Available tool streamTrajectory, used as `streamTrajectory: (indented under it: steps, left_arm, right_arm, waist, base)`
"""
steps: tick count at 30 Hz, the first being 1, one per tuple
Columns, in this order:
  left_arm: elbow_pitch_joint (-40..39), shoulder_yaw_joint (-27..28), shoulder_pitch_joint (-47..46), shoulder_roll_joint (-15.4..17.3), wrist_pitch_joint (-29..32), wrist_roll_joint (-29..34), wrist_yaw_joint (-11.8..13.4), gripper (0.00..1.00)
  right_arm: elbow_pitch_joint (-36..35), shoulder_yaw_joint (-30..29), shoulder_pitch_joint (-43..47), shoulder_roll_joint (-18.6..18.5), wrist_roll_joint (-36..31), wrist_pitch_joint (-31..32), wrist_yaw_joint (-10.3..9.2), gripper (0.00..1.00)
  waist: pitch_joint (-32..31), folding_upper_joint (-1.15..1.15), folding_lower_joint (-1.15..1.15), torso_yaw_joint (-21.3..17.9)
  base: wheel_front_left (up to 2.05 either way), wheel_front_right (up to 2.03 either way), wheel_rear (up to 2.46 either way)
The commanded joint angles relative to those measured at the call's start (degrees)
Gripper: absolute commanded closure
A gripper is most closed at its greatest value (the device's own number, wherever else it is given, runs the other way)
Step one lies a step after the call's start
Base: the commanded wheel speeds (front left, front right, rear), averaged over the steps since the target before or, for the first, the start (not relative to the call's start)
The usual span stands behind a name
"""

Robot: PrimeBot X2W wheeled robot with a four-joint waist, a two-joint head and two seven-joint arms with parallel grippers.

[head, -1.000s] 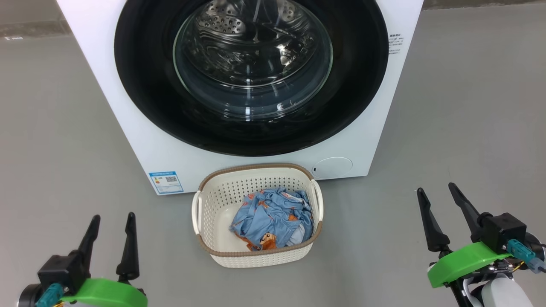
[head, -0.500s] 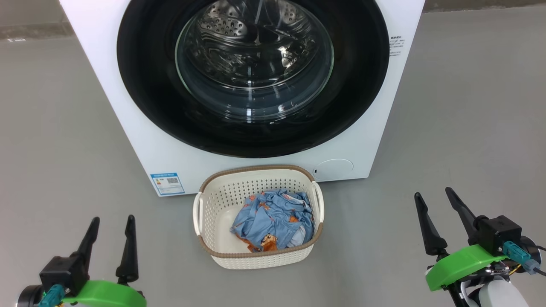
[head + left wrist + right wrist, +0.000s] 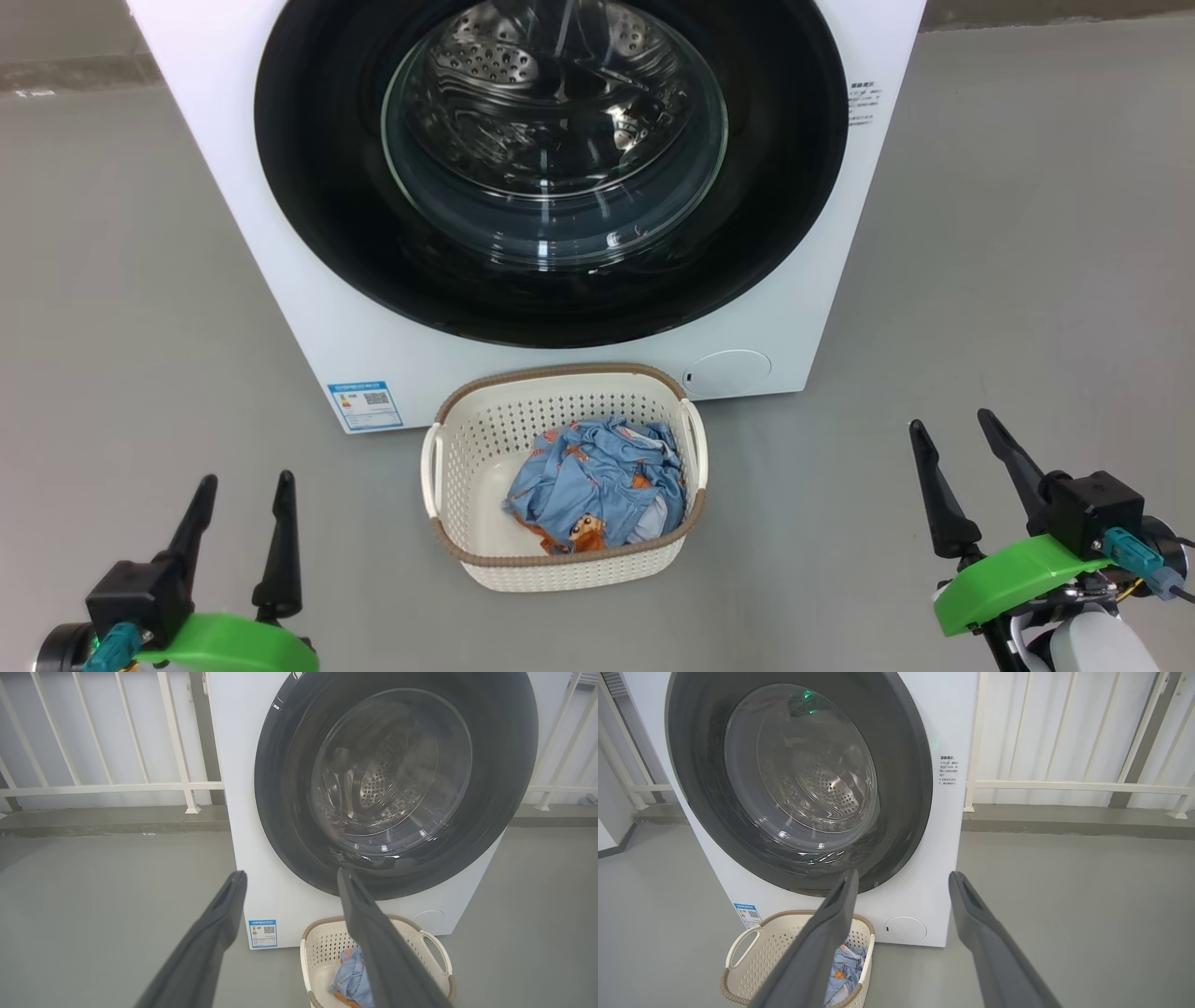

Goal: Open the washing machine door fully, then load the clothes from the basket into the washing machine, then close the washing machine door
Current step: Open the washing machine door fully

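Since the washing machine door at 12 o'clock is shut and the clothes sit in the basket just in front of it, the left gripper at 8 and right gripper at 4 hang spread and empty, presumably going door-first.

Soft, even light fills all three views, bright without harshness; shadows on the grey floor are faint. The washing machine door shows small white glints low on its glass, plus a green speck in the right wrist view. Wrist views bow the white railings toward the edges
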Motion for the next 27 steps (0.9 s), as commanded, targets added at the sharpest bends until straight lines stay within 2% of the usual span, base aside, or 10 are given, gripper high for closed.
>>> streamTrajectory:
  steps: [1,15,27]
  left_arm:
    - [-1.3,2.1,-2.4,1.4,-0.8,0.3,-0.1,0.00]
    - [-1.0,2.6,-2.3,1.5,-0.8,1.3,-0.1,0.00]
    - [-2.0,3.3,-2.5,1.0,-0.8,1.6,-0.1,0.00]
  right_arm:
    - [-1.5,1.3,-2.2,-0.5,-0.6,-0.7,0.10,0.00]
    - [-1.7,0.9,-1.9,-0.6,-0.6,-0.7,0.10,0.00]
    - [-1.9,0.4,-2.0,-0.5,-0.4,-0.7,0.10,0.00]
  waist:
    - [0.0,0.00,0.00,0.0]
    - [0.3,0.00,0.00,0.2]
    - [1.2,0.00,0.00,0.3]
  base:
    - [0.00,0.00,0.00]
    - [0.10,0.10,-0.20]
    - [0.93,0.93,-1.85]
